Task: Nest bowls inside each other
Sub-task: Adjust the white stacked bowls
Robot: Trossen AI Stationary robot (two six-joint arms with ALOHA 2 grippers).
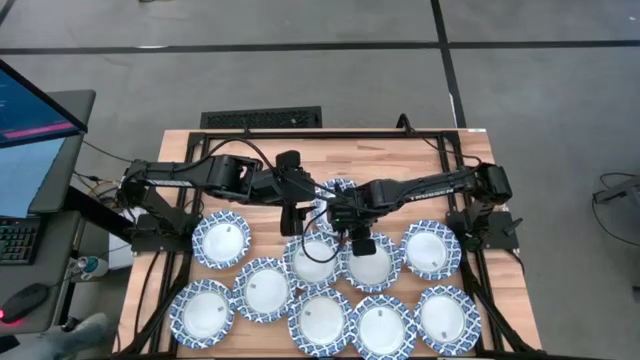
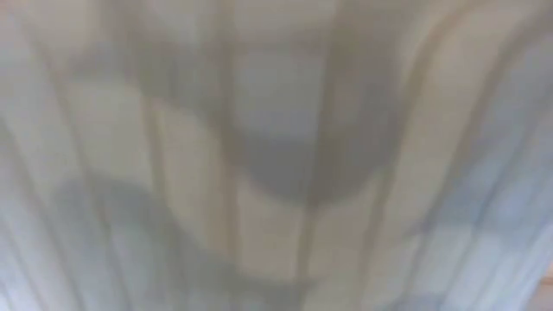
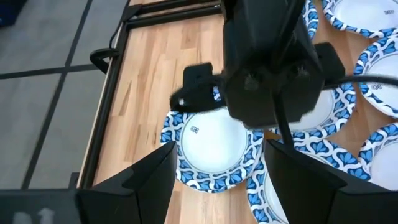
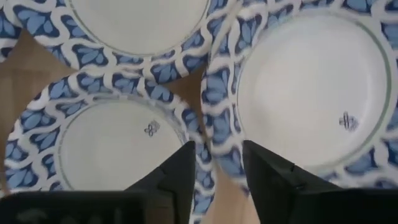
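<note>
Small round shallow bowls (image 1: 221, 240), white inside with blue-and-white lattice rims, lie in two rows across the near half of the pale wooden butcher-block surface (image 1: 185, 150), many with rims overlapping. One more bowl (image 1: 341, 186) peeks out behind the two arms at the centre. The right gripper (image 1: 362, 246) hangs low over a bowl (image 1: 372, 262) in the middle of the back row; in its wrist view its jaws stand a little apart astride that bowl's patterned rim (image 4: 214, 134), gripping nothing. The left gripper (image 1: 293, 222) hovers just beside it, high above the table, jaws spread wide and empty.
</note>
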